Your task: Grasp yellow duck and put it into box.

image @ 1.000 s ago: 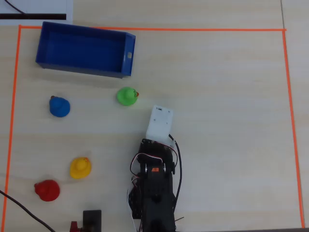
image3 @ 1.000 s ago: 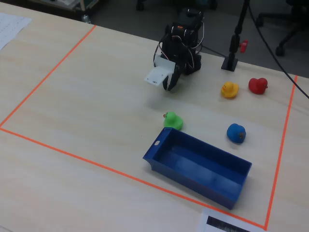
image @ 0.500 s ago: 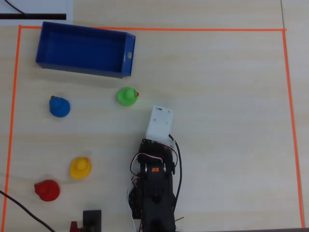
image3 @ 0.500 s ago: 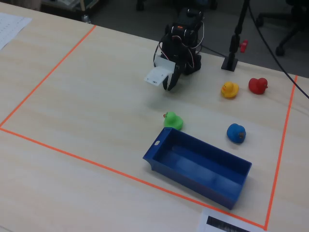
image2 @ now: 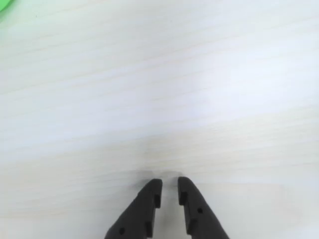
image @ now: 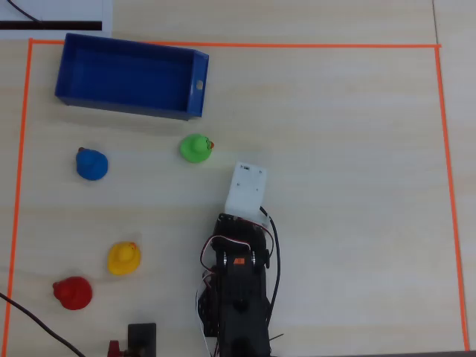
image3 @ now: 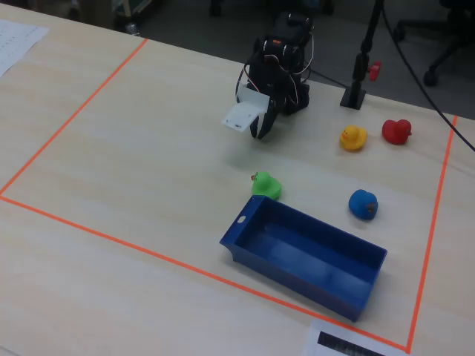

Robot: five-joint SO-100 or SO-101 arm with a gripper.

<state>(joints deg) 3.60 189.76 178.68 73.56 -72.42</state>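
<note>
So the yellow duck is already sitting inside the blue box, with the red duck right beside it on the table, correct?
Not quite. The blue box is empty in the overhead view. The yellow duck sits on the table, far from the box, with the red duck right beside it there. The end effector holds nothing.

Yellow duck w/ orange beak; red duck at its 8 o'clock in the overhead view. Blue duck, green duck w/ reddish beak. Box solid dark blue. Table pale wood grain, edged by orange tape. Arm black, white block at wrist; gripper fingers black.
</note>
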